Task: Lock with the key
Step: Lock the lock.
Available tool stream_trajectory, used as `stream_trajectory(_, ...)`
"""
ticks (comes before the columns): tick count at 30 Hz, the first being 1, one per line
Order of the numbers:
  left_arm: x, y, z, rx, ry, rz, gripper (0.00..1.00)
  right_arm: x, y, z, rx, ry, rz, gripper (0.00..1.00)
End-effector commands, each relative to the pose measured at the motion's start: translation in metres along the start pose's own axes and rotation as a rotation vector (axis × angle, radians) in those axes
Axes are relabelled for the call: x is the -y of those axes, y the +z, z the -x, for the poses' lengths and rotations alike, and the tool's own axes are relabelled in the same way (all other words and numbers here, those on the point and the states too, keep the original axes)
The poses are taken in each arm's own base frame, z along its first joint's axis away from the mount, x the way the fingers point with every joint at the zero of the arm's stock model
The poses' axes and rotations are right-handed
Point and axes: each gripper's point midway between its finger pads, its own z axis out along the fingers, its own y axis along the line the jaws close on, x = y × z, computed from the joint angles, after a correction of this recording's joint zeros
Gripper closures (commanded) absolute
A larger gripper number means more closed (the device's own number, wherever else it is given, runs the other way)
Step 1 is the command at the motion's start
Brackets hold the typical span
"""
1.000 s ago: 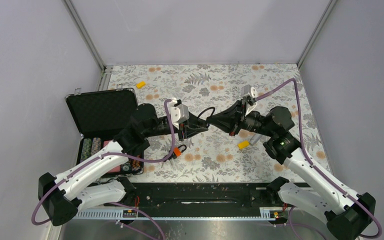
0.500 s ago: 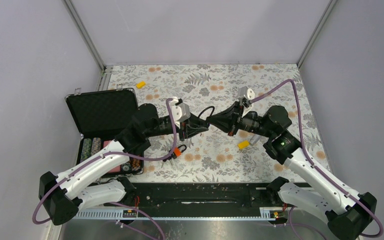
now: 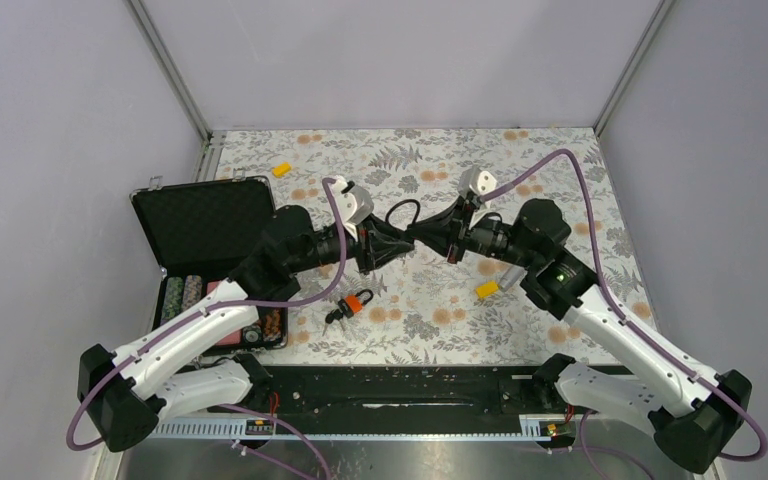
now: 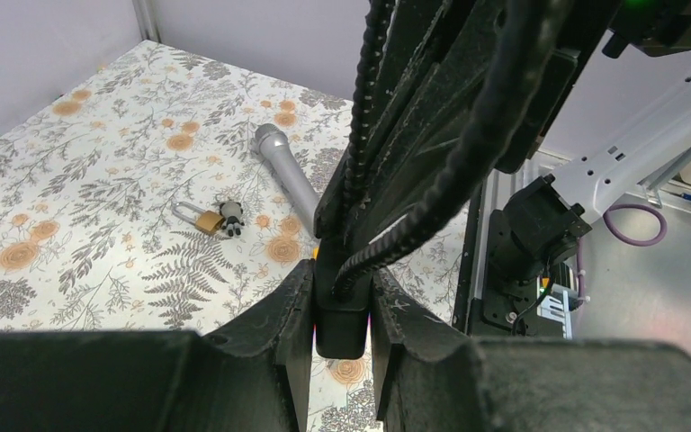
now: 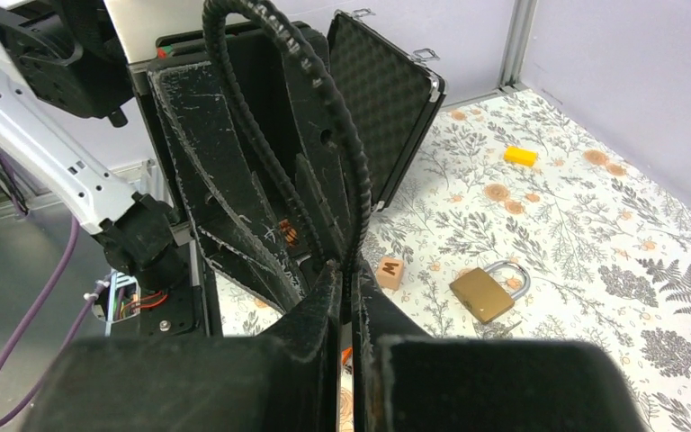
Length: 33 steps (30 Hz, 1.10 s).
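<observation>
Gripping state, left pincer (image 4: 342,288): closed onto the black body of a cable lock (image 5: 345,279), pressing both its sides.
Right pincer state: narrowed to a slit, nothing seen inside.
Meeting place: above the middle of the surface (image 3: 560,170), each arm reaching inward.
Position of lock (image 5: 483,295): held up in the left pincer, at the right pincer's tip; its cable loop visible from above.
Position of key bunch (image 3: 352,303): unheld, at 7 o'clock of the meeting place.
Likely reason: the pincer-on-pincer hold serves neither key nor lock, probably a mis-aimed grasp; keying not yet begun.
Bystanders: open case (image 3: 205,225) at 9 o'clock; wooden block (image 5: 390,270) beside the brass padlock.
</observation>
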Motion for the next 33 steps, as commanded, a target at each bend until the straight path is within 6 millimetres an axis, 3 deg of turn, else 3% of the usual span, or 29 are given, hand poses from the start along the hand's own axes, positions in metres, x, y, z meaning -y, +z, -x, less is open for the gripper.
stream_trajectory(1, 0.003, -0.007, 0.089, 0.298, 0.102, 0.017, 1.00, -0.021, 0.001, -0.051, -0.207, 0.099, 0.075, 1.00)
stream_trajectory(5, -0.005, -0.006, 0.085, 0.280, 0.061, 0.042, 1.00, -0.012, -0.004, -0.031, -0.182, 0.148, -0.027, 0.97)
stream_trajectory(8, -0.013, -0.006, 0.080, 0.268, 0.027, 0.073, 1.00, -0.011, -0.012, -0.005, -0.123, 0.166, -0.087, 0.71)
stream_trajectory(9, -0.016, -0.007, 0.079, 0.264, 0.019, 0.083, 1.00, -0.011, -0.017, 0.007, -0.091, 0.175, -0.109, 0.55)
stream_trajectory(10, -0.018, -0.006, 0.077, 0.256, 0.011, 0.090, 1.00, -0.012, -0.021, 0.021, -0.047, 0.200, -0.130, 0.47)
stream_trajectory(14, -0.025, -0.005, 0.077, 0.225, -0.003, 0.118, 1.00, -0.030, -0.041, 0.068, 0.137, 0.200, -0.099, 0.30)
stream_trajectory(17, -0.023, -0.005, 0.086, 0.238, -0.036, 0.112, 1.00, -0.037, -0.052, 0.084, 0.221, 0.210, -0.086, 0.21)
stream_trajectory(20, -0.020, -0.004, 0.096, 0.255, -0.102, 0.103, 1.00, -0.037, -0.052, 0.085, 0.265, 0.251, -0.082, 0.18)
stream_trajectory(25, -0.007, -0.006, 0.116, 0.296, -0.171, 0.045, 1.00, -0.039, -0.042, 0.105, 0.433, 0.472, 0.000, 0.17)
stream_trajectory(30, 0.012, -0.012, 0.134, 0.328, -0.197, -0.052, 1.00, -0.033, -0.026, 0.093, 0.401, 0.530, 0.006, 0.17)
stream_trajectory(33, 0.024, -0.016, 0.142, 0.340, -0.219, -0.107, 1.00, -0.032, -0.022, 0.088, 0.399, 0.516, 0.019, 0.28)
